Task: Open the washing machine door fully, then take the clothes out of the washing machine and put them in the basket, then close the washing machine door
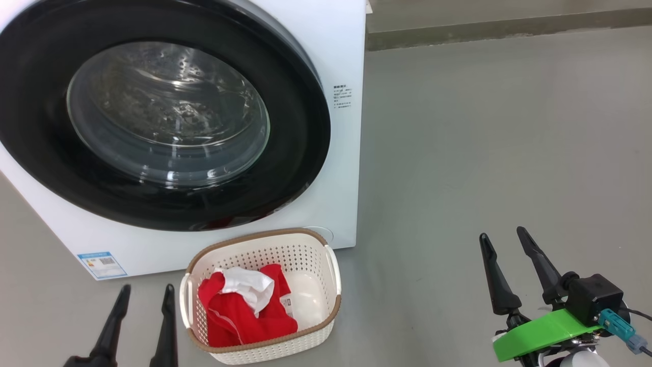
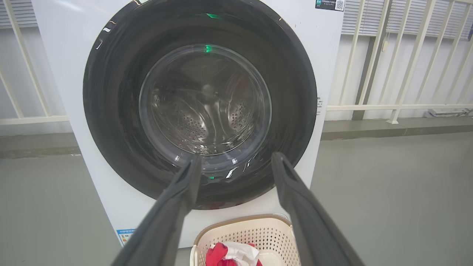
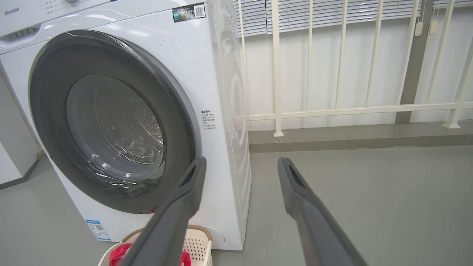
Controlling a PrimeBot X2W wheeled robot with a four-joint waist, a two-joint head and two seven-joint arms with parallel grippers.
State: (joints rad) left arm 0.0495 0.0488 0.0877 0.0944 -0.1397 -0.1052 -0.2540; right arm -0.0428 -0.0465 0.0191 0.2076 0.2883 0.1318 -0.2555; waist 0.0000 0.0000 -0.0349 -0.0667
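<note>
Wrist views catch the railing (image 3: 276,74) — head view, clothes (image 1: 234,316) in basket (image 1: 285,255).

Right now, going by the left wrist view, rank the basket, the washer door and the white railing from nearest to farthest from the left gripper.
1. basket: low, just beneath the left gripper.
2. door: straight ahead, past the fingertips.
3. railing: farthest, behind the washing machine, on either side.
</note>
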